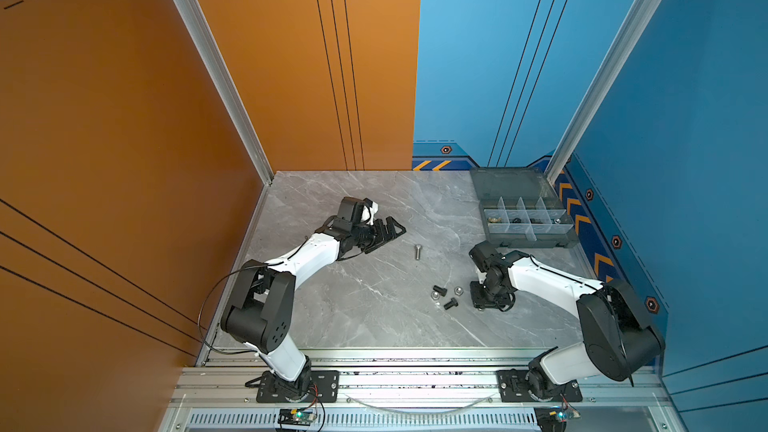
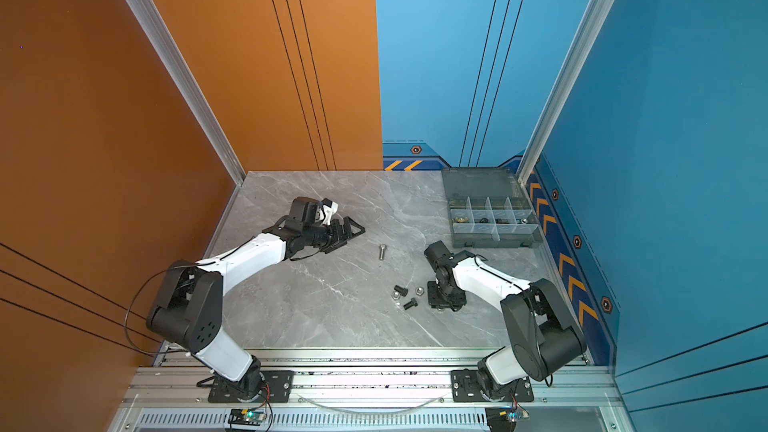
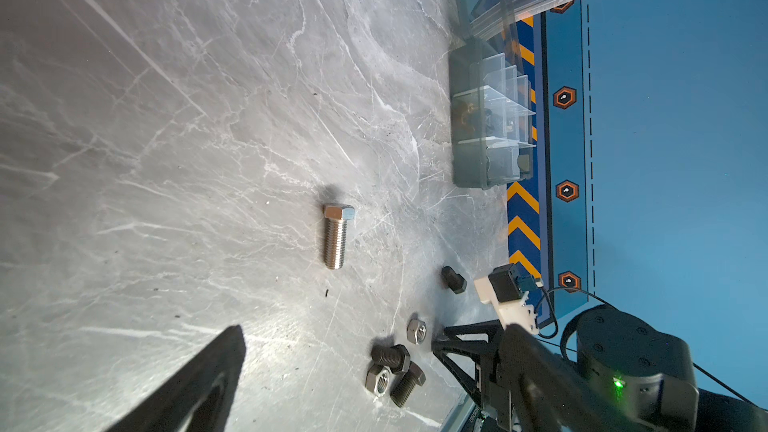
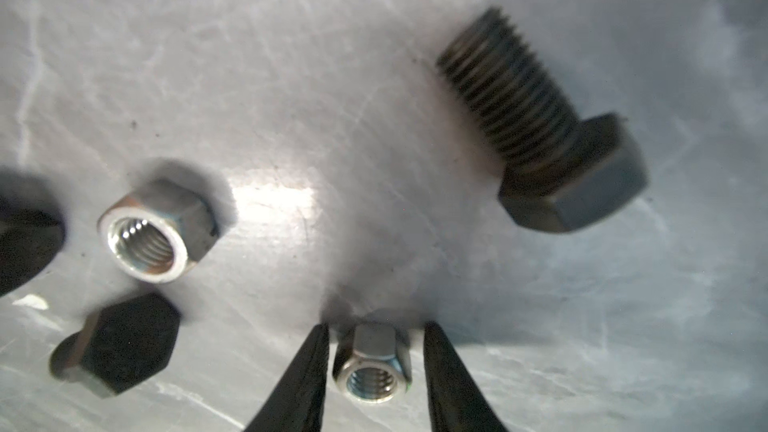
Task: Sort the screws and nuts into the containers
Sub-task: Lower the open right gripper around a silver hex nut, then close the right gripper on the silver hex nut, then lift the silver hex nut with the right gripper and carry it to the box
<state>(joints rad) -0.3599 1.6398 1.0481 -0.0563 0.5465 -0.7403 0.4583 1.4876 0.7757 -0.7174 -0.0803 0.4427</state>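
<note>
Legible text: none (no words, numbers or brand names resolve in any view).
Signs: black hexagon badges [image 3: 565, 97], orange-rimmed, each with a small white mark, spaced in a row on the blue wall [image 3: 665, 160]; orange chevrons [image 3: 523, 189] on dark blue, stacked in a band along that wall's foot.

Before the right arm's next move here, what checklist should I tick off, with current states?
1. Small silver hex nut sits between the fingers of the right gripper: ok.
2. Fingers touching nut: not ok, slim gaps both sides.
3. Second silver nut and black hex-head bolt clear of fingers: ok.
4. Smoky-grey organiser box lid open: ok.
5. Left gripper out of the way: ok.
</note>
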